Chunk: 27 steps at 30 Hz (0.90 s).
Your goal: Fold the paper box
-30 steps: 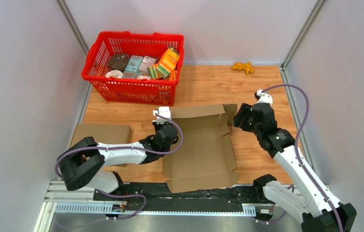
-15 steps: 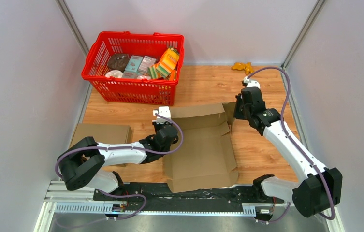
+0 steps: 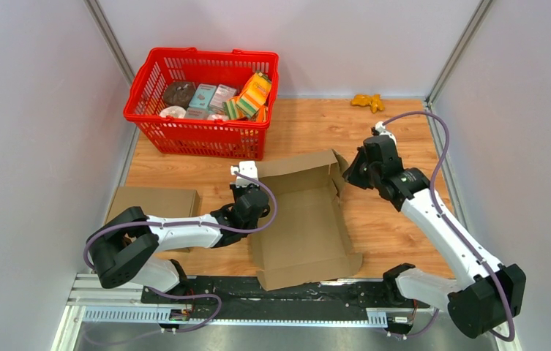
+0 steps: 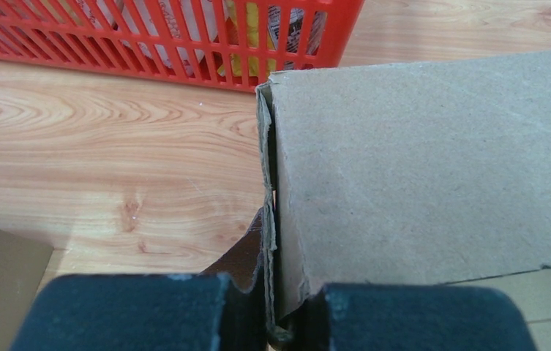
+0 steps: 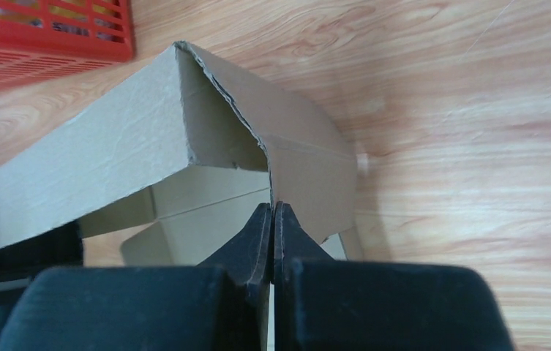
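Note:
The paper box [image 3: 301, 227] is brown cardboard, lying open on the wooden table between the arms, with its back wall and right side flap raised. My left gripper [image 3: 252, 184] is shut on the box's left wall near the far left corner. In the left wrist view the cardboard edge [image 4: 268, 183] runs down between the two dark pads of that gripper [image 4: 272, 314]. My right gripper [image 3: 347, 174] is shut at the far right corner. Its fingertips [image 5: 273, 219] are pressed together on the raised corner flap [image 5: 309, 168], with its edge running in between them.
A red basket [image 3: 199, 53] full of groceries stands at the back left, just beyond the box. A closed cardboard box [image 3: 155, 201] lies behind and partly under the left forearm. A small yellow object [image 3: 367, 101] sits at the back right. Grey walls close in both sides.
My right gripper has shut and swung in to the box's far right corner. The right flap and back wall, standing up before, still stand up. The left arm has not moved.

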Each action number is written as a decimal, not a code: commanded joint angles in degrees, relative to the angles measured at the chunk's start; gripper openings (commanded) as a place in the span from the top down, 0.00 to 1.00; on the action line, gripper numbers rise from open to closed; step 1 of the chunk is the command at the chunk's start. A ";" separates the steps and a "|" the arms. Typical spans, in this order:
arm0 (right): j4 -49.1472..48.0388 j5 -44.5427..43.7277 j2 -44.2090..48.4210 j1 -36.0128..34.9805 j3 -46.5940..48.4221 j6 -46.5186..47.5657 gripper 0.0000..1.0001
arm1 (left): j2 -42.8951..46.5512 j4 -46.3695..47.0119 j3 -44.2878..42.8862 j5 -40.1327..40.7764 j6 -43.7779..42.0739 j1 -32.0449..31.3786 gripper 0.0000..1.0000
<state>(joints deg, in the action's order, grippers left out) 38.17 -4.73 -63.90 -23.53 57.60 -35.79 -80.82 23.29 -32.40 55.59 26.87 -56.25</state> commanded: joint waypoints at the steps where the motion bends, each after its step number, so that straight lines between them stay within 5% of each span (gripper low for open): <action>1: -2.05 -0.53 1.32 -2.57 -0.03 -14.12 1.00 | -0.57 -0.88 -1.17 -2.33 0.99 -0.18 1.00; 10: -14.95 -15.12 3.34 -11.53 -8.90 -29.59 1.00 | -0.31 -0.96 -1.08 -2.51 0.99 -0.18 1.00; 18: -30.51 -25.59 4.40 -12.42 -20.24 -40.22 1.00 | -0.13 -0.79 -0.91 -2.68 1.16 -0.18 1.00; 27: -27.11 -24.97 -1.84 -14.34 -11.03 -48.48 1.00 | 0.04 -0.70 -0.82 -2.68 1.16 -0.18 1.00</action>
<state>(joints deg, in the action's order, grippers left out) 11.75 -30.11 -63.51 -35.40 41.10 -76.84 -80.82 22.65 -32.42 57.30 26.70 -56.05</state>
